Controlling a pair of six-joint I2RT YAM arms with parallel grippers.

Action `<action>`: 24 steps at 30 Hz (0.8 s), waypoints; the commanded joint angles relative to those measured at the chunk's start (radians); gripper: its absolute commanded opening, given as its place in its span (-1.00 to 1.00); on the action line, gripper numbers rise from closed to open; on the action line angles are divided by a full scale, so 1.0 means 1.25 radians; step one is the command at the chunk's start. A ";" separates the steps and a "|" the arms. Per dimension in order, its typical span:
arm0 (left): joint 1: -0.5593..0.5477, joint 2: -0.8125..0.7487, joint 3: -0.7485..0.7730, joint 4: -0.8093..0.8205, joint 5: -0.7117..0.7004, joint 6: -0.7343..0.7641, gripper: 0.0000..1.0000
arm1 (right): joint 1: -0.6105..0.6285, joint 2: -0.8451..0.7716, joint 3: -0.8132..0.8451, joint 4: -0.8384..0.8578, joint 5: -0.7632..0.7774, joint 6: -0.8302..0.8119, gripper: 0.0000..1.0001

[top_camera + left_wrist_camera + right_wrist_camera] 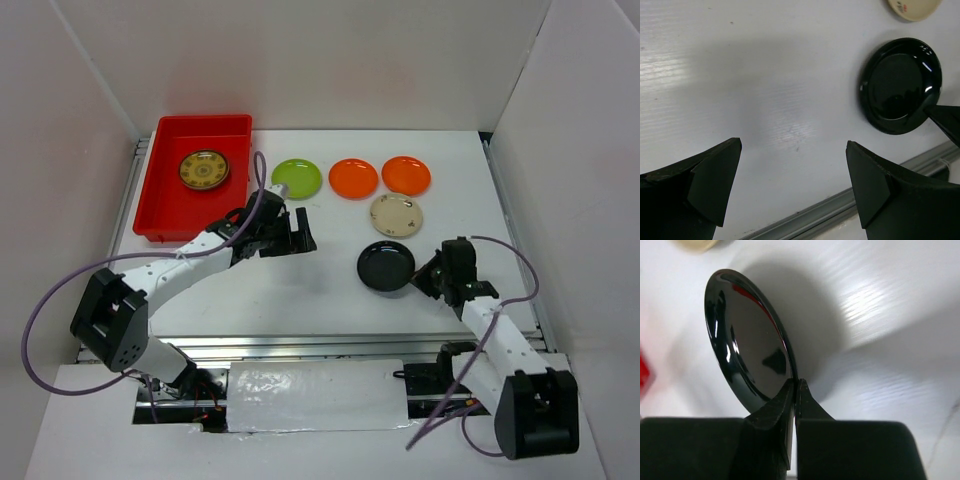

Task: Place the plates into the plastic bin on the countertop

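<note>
The red plastic bin (168, 205) stands at the far left of the white countertop (300, 290) and holds the olive-gold patterned plate (204, 169). A lime green plate (297, 178), two orange plates (353, 178) (406, 175) and a cream patterned plate (396, 214) lie in the open. My right gripper (796, 384) is shut on the rim of the black plate (745, 355), which also shows in the top view (385, 266) and the left wrist view (900, 85). My left gripper (792, 160) (290, 232) is open and empty over bare countertop, just right of the bin.
White walls close in the countertop on three sides. A grey metal rail (850, 205) runs along the near edge. Purple cables loop off both arms.
</note>
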 commanded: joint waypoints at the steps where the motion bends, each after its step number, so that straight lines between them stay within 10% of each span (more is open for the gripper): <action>1: 0.003 -0.045 -0.020 0.084 0.103 0.028 0.99 | 0.089 -0.075 0.095 -0.079 0.042 -0.013 -1.00; 18: 0.067 0.002 -0.088 0.230 0.331 -0.024 0.76 | 0.349 0.000 0.258 -0.032 -0.039 0.019 -1.00; 24: 0.078 0.002 -0.088 0.223 0.331 -0.017 -0.92 | 0.368 0.006 0.255 0.019 -0.053 0.041 -1.00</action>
